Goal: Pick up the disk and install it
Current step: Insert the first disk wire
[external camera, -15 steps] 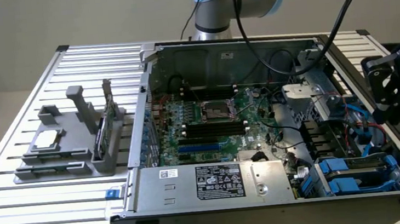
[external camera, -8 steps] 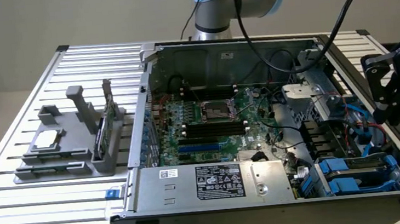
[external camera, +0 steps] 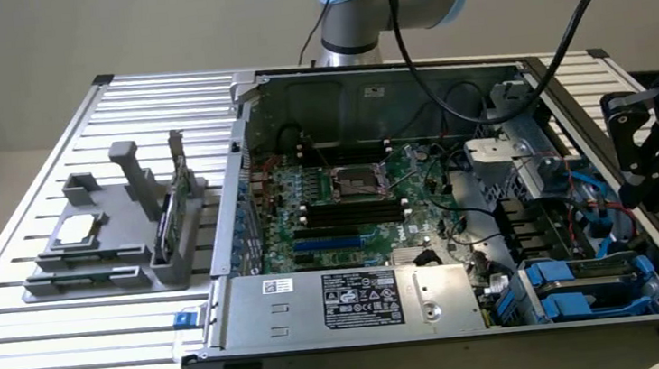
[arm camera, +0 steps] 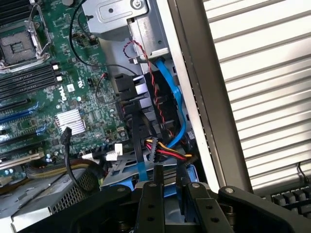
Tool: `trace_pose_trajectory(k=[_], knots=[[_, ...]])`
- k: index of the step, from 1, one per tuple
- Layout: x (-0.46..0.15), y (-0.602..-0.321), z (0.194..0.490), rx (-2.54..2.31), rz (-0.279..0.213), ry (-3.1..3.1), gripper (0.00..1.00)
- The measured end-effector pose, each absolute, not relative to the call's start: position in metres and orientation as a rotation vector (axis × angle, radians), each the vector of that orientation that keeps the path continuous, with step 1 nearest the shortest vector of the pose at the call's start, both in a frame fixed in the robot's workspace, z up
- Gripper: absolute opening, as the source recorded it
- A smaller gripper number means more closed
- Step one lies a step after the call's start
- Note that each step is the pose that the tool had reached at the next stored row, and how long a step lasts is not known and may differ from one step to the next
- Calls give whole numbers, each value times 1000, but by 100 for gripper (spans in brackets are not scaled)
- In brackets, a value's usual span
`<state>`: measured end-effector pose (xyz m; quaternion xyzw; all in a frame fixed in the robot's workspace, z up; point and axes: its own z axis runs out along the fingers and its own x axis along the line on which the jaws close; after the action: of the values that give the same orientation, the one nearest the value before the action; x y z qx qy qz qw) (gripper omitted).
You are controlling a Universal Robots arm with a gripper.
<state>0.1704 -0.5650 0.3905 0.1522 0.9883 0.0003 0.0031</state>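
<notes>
While the gripper (arm camera: 169, 175) is hovering over the edge of the open computer case (external camera: 369, 85) on the exterior view's right, its two black fingers (arm camera: 156, 187) are standing a little apart with nothing between them. The disk (external camera: 593, 279) is lying flat in the drive bay at the case's near corner on the exterior view's right. Its blue rails are showing along its sides, and it is sitting just beside the grey power-supply box (external camera: 353, 302) that is running along the case's near edge. The gripper is hanging above this corner and is not touching the disk.

In the wrist view the fingertips are pointing toward the bay. They are sitting above a bundle of black, red and yellow wires (arm camera: 160, 150) and a blue cable (arm camera: 177, 104) that is curving along the case wall. The motherboard (external camera: 345, 210) is covering the middle of the case floor, with the processor socket (external camera: 347, 183) near its centre.

The case is resting on a slatted metal table (external camera: 56, 356). Near the table's edge on the exterior view's left, a grey holder (external camera: 106, 251) is carrying a small square chip (external camera: 77, 229) and an upright card (external camera: 179, 194). A keyboard (arm camera: 286, 201) is lying past the table's edge.
</notes>
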Motion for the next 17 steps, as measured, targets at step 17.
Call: trace_pose_trajectory(k=[17], knots=[[174,-579,390,502,59,3118,25]])
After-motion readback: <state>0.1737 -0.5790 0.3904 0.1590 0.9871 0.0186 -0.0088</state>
